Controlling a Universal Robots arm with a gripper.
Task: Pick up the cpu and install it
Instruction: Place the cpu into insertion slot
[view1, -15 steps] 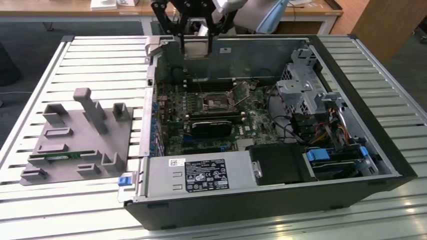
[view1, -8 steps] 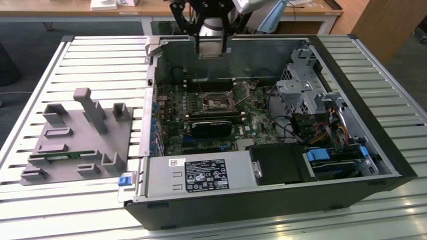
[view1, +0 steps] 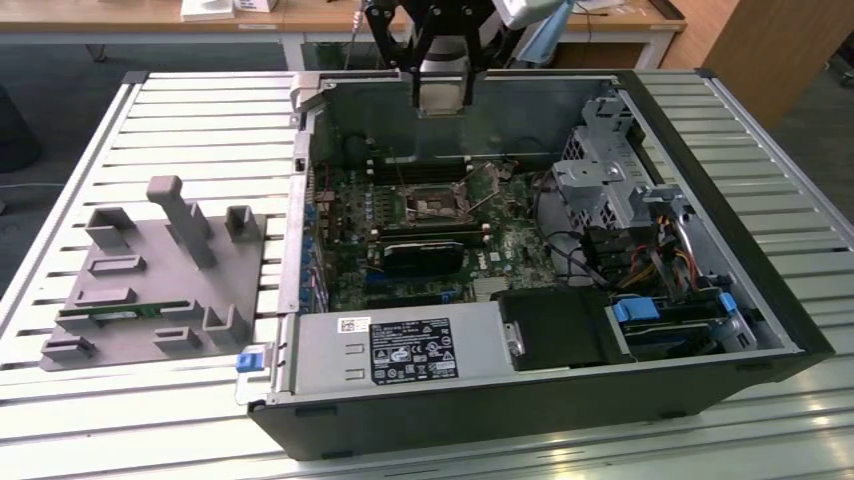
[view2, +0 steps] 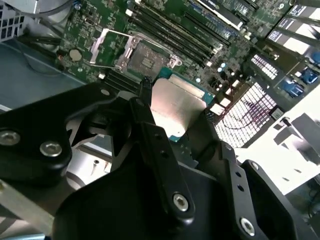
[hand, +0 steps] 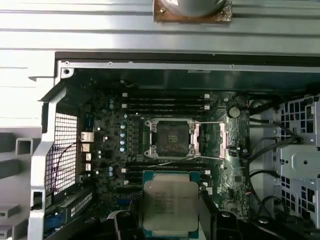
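Note:
My gripper (view1: 442, 100) hangs over the back edge of the open computer case (view1: 534, 400), shut on the cpu (view1: 442, 88). In both wrist views the cpu (hand: 170, 205) (view2: 177, 107) is a flat square chip with a silver top, clamped by two of its edges between the black fingers (view2: 150, 125). The dark square socket (hand: 172, 139) (view1: 434, 205) (view2: 145, 57) lies on the green motherboard below. Its metal frame is swung open and nothing sits in it. The cpu is held well above the board and off to one side of the socket.
A grey tray (view1: 147, 270) with upright pegs lies on the slatted table at the exterior view's left, with a green memory stick (view1: 120, 312) on it. Inside the case are a black cooler (view1: 420, 255), a power supply (view1: 400, 350), cables and drive cages (view1: 601, 170).

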